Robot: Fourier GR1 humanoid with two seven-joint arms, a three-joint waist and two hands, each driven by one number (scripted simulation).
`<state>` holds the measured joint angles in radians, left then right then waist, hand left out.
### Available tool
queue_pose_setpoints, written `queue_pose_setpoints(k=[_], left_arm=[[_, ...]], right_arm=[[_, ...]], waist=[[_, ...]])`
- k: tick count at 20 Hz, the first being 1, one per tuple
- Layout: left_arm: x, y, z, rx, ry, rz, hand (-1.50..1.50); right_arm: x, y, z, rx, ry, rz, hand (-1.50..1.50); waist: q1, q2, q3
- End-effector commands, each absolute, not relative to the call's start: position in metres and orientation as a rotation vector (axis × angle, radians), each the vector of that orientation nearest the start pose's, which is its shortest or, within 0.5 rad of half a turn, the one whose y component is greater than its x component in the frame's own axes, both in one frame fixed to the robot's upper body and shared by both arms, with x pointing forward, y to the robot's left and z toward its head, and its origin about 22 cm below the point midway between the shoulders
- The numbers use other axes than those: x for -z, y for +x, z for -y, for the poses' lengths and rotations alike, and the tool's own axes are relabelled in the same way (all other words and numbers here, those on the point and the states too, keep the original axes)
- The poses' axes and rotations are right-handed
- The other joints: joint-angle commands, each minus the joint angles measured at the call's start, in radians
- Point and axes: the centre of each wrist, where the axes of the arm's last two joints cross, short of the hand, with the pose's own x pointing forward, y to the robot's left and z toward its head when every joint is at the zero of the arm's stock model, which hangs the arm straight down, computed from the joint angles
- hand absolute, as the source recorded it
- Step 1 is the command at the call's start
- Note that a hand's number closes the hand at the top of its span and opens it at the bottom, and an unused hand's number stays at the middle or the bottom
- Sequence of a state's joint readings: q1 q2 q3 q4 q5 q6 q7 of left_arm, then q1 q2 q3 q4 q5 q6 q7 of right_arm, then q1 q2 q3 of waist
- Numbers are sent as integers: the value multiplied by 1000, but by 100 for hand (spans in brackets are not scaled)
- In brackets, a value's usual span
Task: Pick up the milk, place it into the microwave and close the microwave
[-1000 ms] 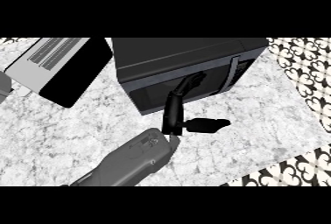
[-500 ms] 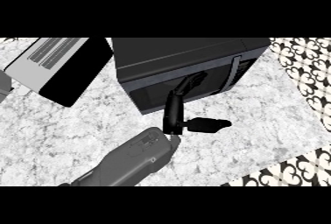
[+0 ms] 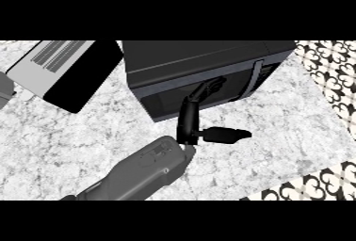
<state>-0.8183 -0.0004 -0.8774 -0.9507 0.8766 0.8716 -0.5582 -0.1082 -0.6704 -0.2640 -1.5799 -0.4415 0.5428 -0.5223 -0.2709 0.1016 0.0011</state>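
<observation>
On the marbled counter [image 3: 83, 136], the microwave [image 3: 201, 66] stands at the far side, its dark front face turned toward me and, as far as I can tell, shut or very nearly so; its handle [image 3: 259, 75] runs down the right end of that face. To the left of it, a flat black-and-grey appliance [image 3: 62, 70] lies apart from the job.

My one visible forearm [image 3: 135, 172] comes up from the near edge, and which arm it is cannot be settled from this angle. Its hand [image 3: 189, 120] is released, straight fingers [image 3: 208, 88] laid against the microwave's front, thumb [image 3: 226, 135] stuck out to the right, nothing held.

The milk appears nowhere on the counter. I judge it to be inside the microwave already, behind the face my fingers touch, though the carton itself is hidden and I cannot confirm that. If so, picking up and placing are done, and the closing push is at its end or finished. All that may remain is seeing the door fully seated.
</observation>
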Motion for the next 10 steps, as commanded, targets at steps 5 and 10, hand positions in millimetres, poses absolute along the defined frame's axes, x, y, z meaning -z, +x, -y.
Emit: queue_pose_setpoints(k=[5, 10], left_arm=[[-37, 332, -3, -34, -23, 1844, -150], [-38, 332, -2, -49, -25, 1846, -150]], right_arm=[[-140, 264, 417, -439, 312, 2214, -150], [-148, 269, 424, -440, 334, 2187, -150]], waist=[[0, 9, 0], [-2, 10, -1]])
